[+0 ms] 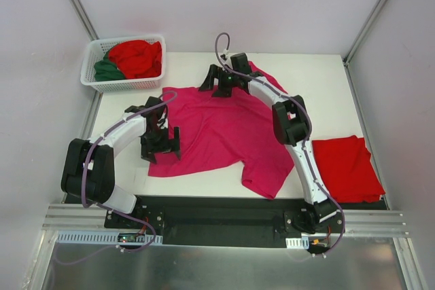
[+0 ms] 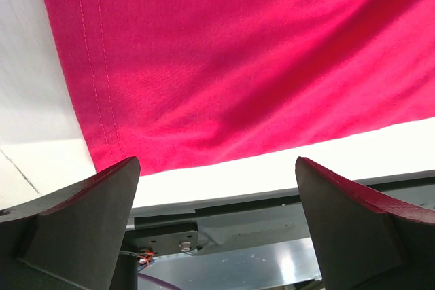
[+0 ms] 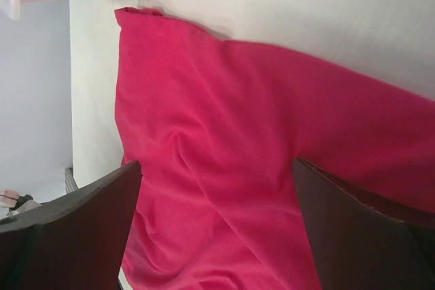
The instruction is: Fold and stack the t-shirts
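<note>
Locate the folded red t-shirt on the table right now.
In the top view the folded red t-shirt lies on the table, right side near the front edge, just right of the right arm and apart from the magenta t-shirt spread mid-table.

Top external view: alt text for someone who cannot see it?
A magenta t-shirt lies spread on a table, the left gripper open over its left edge, the right gripper open over its far edge. A folded red t-shirt sits at the right; a basket at far left holds red cloth and green cloth.
</note>
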Controlling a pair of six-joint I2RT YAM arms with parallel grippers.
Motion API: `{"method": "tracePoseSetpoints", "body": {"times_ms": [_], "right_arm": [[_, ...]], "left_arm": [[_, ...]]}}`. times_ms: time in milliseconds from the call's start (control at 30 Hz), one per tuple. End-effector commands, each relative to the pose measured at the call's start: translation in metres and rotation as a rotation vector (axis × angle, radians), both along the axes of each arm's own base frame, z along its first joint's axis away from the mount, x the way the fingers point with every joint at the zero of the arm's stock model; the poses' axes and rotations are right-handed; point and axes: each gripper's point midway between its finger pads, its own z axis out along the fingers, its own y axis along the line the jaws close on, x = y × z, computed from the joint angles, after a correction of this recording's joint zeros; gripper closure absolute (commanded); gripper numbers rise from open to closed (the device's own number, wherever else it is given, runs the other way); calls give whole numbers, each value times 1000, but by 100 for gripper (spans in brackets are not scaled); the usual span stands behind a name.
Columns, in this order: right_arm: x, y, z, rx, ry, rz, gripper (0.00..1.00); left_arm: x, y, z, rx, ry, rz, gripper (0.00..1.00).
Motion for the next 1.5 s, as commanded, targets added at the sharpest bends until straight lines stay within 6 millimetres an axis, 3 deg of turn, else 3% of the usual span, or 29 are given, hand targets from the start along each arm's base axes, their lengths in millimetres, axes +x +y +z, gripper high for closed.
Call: {"method": "tracePoseSetpoints", "body": {"times_ms": [0, 233, 467, 700, 933, 1067, 1100, 1200, 1367, 1467], "right_arm": [[-3, 11, 32, 47, -41, 34, 4], [13, 12, 7, 24, -34, 7, 4], [24, 0, -19, -20, -37, -19, 4], [57, -19, -5, -1, -87, -108, 4], [97, -53, 4, 42, -100, -239, 4], [102, -50, 32, 154, -93, -247, 4], [105, -46, 47, 198, -134, -235, 4], [97, -32, 83, 303, -143, -200, 4], [86, -16, 127, 453, -113, -161, 4], [76, -12, 173, 562, -164, -105, 4]], "left_arm": [[3, -1, 11, -4, -14, 3, 1], [0, -5, 20, -30, -32, 7, 1], [-3, -9, 32, -60, -54, 16, 1], [-7, -11, 37, -66, -53, 16, 1], [-11, -10, 38, -60, -45, 15, 1], [-13, -10, 36, -55, -39, 11, 1], [-13, -11, 35, -55, -35, 11, 1], [-11, -15, 36, -55, -34, 0, 1], [-1, -24, 46, -68, -69, -5, 1], [5, -30, 53, -82, -96, -7, 1]]}}
